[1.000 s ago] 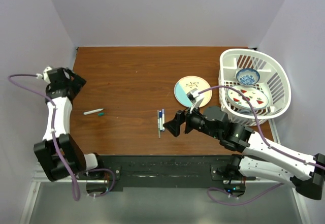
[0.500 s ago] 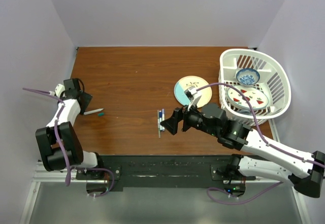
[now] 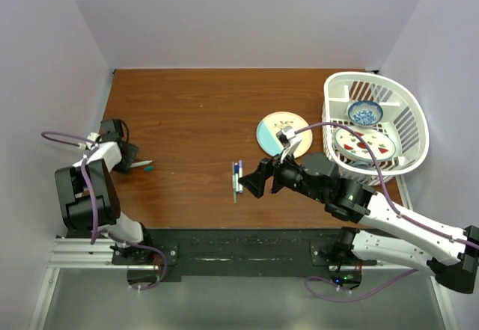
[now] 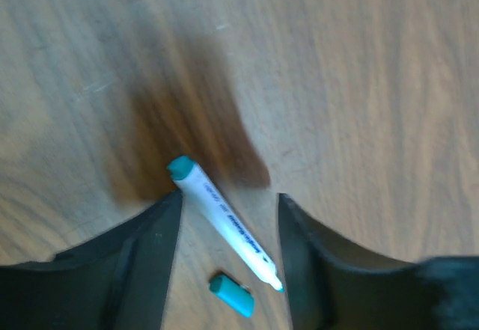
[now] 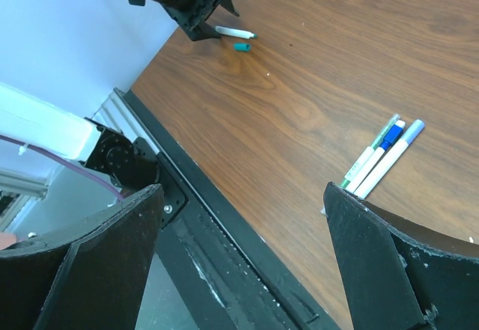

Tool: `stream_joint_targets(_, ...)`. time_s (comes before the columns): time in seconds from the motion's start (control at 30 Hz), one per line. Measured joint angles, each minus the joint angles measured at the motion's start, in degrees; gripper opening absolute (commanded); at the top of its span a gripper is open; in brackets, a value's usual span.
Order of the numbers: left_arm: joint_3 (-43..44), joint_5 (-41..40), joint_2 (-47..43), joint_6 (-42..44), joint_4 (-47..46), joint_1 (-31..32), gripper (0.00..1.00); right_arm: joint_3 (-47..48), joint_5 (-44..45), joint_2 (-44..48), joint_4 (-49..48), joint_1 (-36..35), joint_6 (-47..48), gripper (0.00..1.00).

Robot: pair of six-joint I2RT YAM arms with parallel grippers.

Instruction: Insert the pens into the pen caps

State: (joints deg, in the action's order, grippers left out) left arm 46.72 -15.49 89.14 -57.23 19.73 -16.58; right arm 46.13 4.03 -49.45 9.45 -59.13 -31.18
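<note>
A white pen (image 4: pixel 224 221) with a teal rear end lies bare-tipped on the wooden table (image 3: pixel 187 113). Its green cap (image 4: pixel 232 295) lies loose just beside it. My left gripper (image 4: pixel 228 201) is down over this pen, open, one finger on each side and a gap at both. From above, the left gripper (image 3: pixel 127 156) sits at the table's left edge beside the pen (image 3: pixel 141 164) and cap (image 3: pixel 149 168). More pens (image 3: pixel 237 176) lie bundled mid-table, one with a dark blue part (image 5: pixel 389 137). My right gripper (image 3: pixel 254 182) hovers wide open just right of the bundle (image 5: pixel 378 158).
A white basket (image 3: pixel 329 90) at the right holds a blue bowl (image 3: pixel 365 111) and a patterned plate (image 3: pixel 367 144). A cream and teal plate (image 3: pixel 269 132) lies just left of it. The black rail (image 5: pixel 224 240) runs along the table's near edge.
The left arm has swung down and in from the far left to the pen, and its jaws have narrowed around it. The right arm has barely shifted.
</note>
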Motion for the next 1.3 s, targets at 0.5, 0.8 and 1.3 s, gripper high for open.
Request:
stream_joint_targets(0.5,5.07,-0.52,4.74,-4.74,4.37,-0.13,0.11,-1.66,2.54,5.84,0.15,0.00,1.46,0.93)
stream_joint_targets(0.8,5.57,2.47,5.16,-2.91,2.12,-0.09,0.00,-2.54,3.96,9.44,0.37,0.00,1.73,0.93)
stream_joint_targets(1.3,18.18,25.94,2.54,30.05,-16.70,16.59,0.31,-3.34,6.21,11.28,2.23,0.00,2.38,0.94)
